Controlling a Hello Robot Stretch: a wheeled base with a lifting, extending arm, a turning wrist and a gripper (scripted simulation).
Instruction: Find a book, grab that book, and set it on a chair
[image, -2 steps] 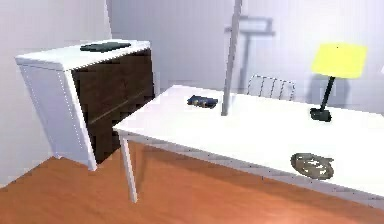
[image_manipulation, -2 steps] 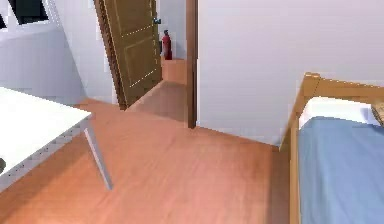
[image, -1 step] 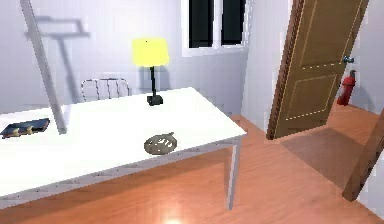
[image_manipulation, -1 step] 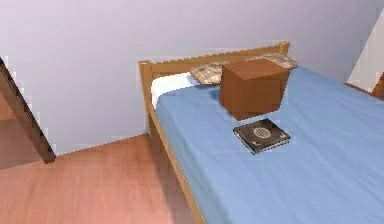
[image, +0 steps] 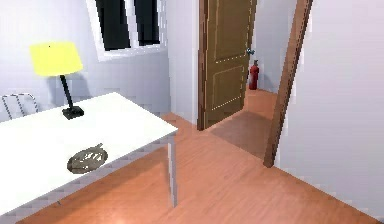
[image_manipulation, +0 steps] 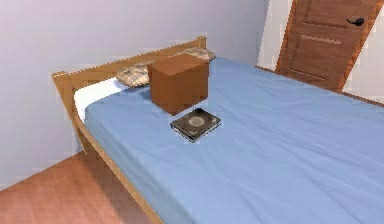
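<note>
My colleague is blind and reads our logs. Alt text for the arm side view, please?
A dark book lies flat on a bed with a blue cover, next to a brown box. A patterned pillow sits by the wooden headboard, and a wooden door stands at the upper right.

dark flat book (image_manipulation: 196, 123), closed, pale round mark on cover, lying flat and askew on blue bed (image_manipulation: 300, 150), just beside brown box (image_manipulation: 178, 82), pale slatted chair (image: 14, 104) back behind white table (image: 40, 150), forward view's left edge
</note>
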